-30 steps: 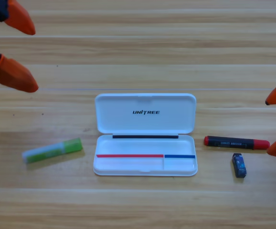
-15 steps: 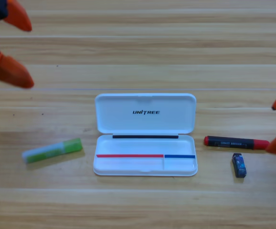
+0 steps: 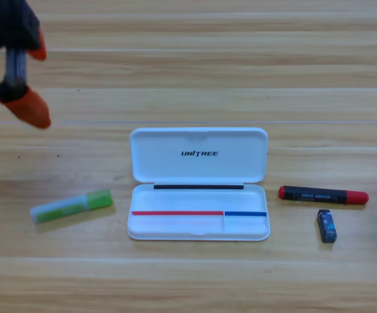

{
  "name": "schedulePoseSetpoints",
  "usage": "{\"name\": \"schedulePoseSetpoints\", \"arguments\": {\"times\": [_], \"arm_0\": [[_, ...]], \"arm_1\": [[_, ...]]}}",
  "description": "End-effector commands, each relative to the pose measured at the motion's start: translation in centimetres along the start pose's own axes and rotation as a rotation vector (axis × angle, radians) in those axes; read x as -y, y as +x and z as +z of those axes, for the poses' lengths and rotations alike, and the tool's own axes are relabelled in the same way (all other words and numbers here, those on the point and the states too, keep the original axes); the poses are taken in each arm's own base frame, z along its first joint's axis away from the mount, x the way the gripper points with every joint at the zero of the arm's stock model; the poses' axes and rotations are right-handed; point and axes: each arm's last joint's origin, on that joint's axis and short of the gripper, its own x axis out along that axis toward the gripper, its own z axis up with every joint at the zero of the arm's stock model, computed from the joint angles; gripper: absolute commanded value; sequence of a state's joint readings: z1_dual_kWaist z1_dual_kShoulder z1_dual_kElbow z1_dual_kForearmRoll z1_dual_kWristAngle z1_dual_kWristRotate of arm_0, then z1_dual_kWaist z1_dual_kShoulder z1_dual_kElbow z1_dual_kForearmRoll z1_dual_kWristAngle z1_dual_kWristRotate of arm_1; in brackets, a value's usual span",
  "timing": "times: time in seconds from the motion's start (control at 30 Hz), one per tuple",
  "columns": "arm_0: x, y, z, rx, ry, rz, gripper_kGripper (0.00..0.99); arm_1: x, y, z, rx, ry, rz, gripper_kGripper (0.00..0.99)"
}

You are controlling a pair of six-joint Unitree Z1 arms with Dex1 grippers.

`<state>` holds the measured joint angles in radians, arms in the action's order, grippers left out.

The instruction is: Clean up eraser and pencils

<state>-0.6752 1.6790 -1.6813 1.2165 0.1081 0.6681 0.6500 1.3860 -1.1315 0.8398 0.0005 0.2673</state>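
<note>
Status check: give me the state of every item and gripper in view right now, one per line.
White case: open, lid back, nothing loaded inside.
Green-ended pencil: flat on table, left of case.
Black pencil with red ends: flat on table, right of case.
Eraser: on table below it.
Left gripper: upper left corner, holding nothing.
Right gripper: not in view.
</note>
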Motion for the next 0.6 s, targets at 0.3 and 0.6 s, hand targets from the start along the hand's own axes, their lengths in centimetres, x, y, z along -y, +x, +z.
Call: {"name": "schedulePoseSetpoints", "arguments": {"times": [0.3,0.6], "arm_0": [[-2.5,10.4,0.9,-0.195,-0.019,-0.214,0.990],[-2.1,13.6,0.8,-0.196,-0.017,-0.274,0.990]], "arm_1": [[-3.9,12.0,3.6,-0.323,0.365,-0.116,0.990],[-4.3,18.4,4.3,-0.405,0.387,-0.225,0.979]]}}
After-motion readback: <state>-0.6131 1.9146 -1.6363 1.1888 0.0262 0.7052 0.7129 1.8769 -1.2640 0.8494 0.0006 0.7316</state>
